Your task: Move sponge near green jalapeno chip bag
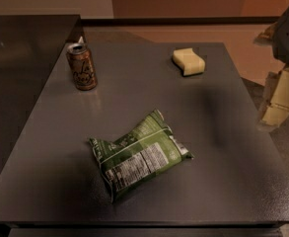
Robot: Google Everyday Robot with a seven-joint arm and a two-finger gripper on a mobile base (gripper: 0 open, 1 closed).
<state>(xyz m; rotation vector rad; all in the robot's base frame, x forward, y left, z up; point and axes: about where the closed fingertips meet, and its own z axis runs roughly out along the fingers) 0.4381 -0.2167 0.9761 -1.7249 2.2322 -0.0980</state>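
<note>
The pincer (275, 106), at the right, holds nothing, wide open; it could knock the sponge (189, 61) off the table's (233, 177) far edge.

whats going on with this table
Nothing is being handled yet. The robot's gripper hangs beside the right edge of the dark grey table, touching nothing. The pale yellow soft sponge block lies far right, the crumpled green foil chip bag near the front middle, a brown-orange soda can stands far left.
</note>
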